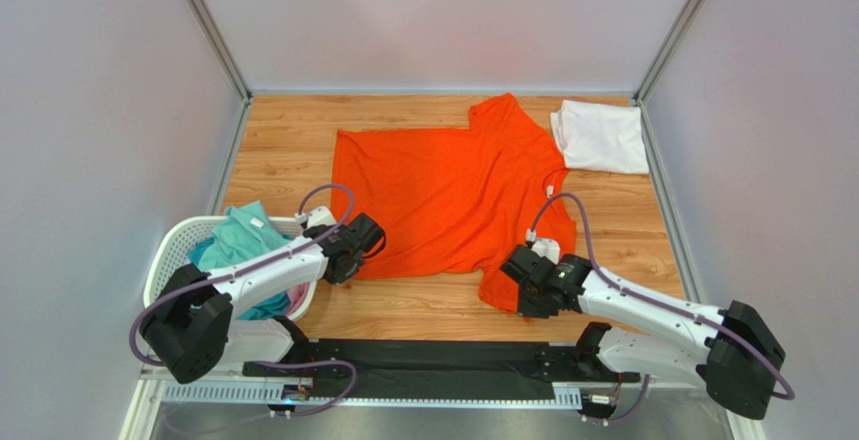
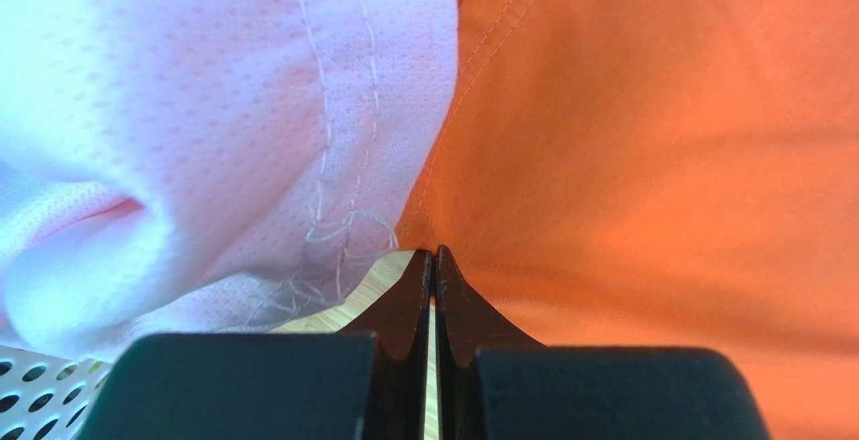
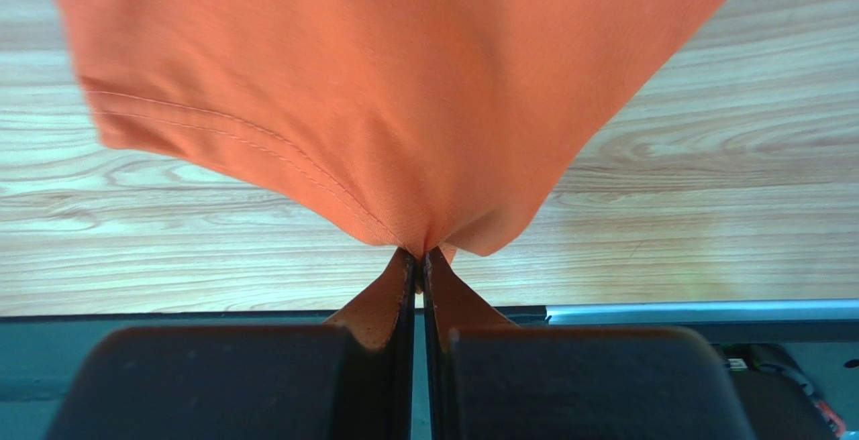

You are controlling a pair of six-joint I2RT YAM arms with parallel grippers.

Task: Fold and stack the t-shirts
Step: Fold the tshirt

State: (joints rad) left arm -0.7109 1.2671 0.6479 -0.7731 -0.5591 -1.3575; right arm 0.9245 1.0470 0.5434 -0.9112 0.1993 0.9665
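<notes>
While both claws grip the orange shirt (image 1: 444, 199) at table centre, lift evenly. The left claw (image 1: 353, 246) seems shut on its 7 o'clock hem corner, and the right claw (image 1: 529, 284) pinches the 5 o'clock sleeve. Carry both toward 12 o'clock, keeping the cloth taut and clear of the white shirt (image 1: 602, 136) at 1 o'clock.

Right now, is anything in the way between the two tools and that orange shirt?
Nothing visible. The right tool is pinched shut on the orange t-shirt, at its near right corner. The left tool is shut right at the shirt's near left edge; a pink cloth hangs beside it, not between them.
</notes>
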